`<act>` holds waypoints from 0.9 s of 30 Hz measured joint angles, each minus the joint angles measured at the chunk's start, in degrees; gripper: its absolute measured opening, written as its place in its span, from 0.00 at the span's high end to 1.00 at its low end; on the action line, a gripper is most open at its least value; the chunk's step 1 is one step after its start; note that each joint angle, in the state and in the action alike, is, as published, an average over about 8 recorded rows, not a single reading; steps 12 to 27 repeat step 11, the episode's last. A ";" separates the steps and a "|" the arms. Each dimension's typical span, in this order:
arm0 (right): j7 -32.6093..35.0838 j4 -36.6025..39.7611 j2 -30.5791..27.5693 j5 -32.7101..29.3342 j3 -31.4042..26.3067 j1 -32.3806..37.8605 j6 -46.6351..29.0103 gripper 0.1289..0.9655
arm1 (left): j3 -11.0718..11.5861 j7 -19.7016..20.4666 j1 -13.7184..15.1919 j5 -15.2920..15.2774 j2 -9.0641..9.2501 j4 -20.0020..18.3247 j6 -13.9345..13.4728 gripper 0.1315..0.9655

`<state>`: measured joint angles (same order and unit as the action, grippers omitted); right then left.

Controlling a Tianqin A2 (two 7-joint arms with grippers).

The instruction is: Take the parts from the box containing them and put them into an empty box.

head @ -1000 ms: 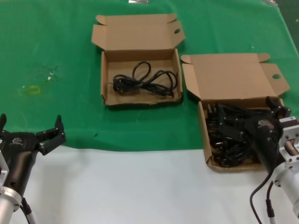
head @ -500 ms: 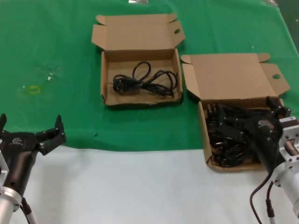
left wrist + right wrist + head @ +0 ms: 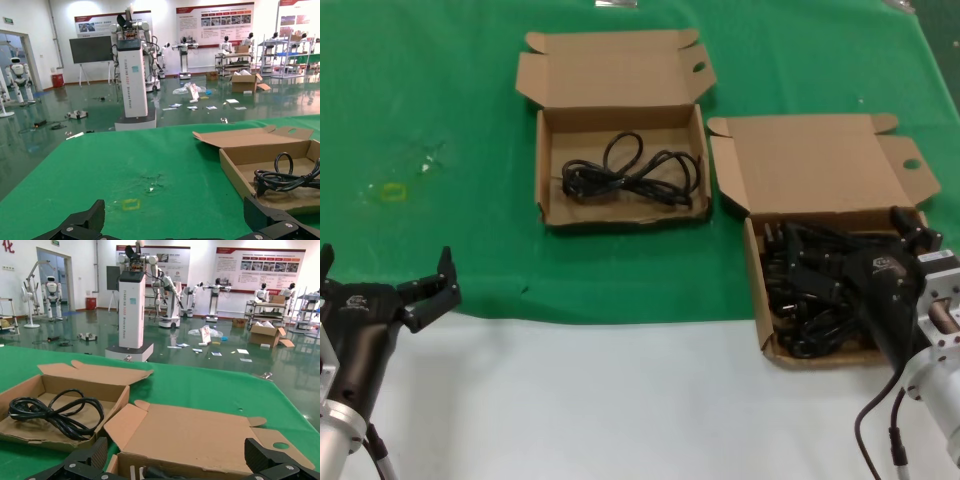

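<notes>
The box containing the parts [image 3: 820, 190] sits at the near right, its lid open; a pile of black power cords [image 3: 800, 290] fills it. My right gripper [image 3: 855, 245] hangs open just over this pile, holding nothing. In the right wrist view its fingertips [image 3: 87, 457] straddle the box's back wall [image 3: 200, 432]. The second box [image 3: 620, 165] lies farther back, left of the first, with one coiled black cord [image 3: 630, 175] in it; it also shows in the right wrist view [image 3: 55, 410]. My left gripper [image 3: 385, 275] is open and empty at the near left.
A green mat [image 3: 440, 130] covers the far half of the table; white table surface [image 3: 600, 400] lies in front. A small yellow mark [image 3: 390, 190] is on the mat at the left. The left wrist view shows the second box [image 3: 272, 160] off to one side.
</notes>
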<state>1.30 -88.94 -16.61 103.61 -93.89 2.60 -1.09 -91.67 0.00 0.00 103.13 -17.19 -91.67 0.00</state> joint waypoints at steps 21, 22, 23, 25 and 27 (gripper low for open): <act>0.00 0.00 0.00 0.00 0.00 0.00 0.00 0.00 | 0.00 0.00 0.00 0.00 0.00 0.00 0.00 0.00; 0.00 0.00 0.00 0.00 0.00 0.00 0.00 0.00 | 0.00 0.00 0.00 0.00 0.00 0.00 0.00 0.00; 0.00 0.00 0.00 0.00 0.00 0.00 0.00 0.00 | 0.00 0.00 0.00 0.00 0.00 0.00 0.00 0.00; 0.00 0.00 0.00 0.00 0.00 0.00 0.00 0.00 | 0.00 0.00 0.00 0.00 0.00 0.00 0.00 0.00; 0.00 0.00 0.00 0.00 0.00 0.00 0.00 0.00 | 0.00 0.00 0.00 0.00 0.00 0.00 0.00 0.00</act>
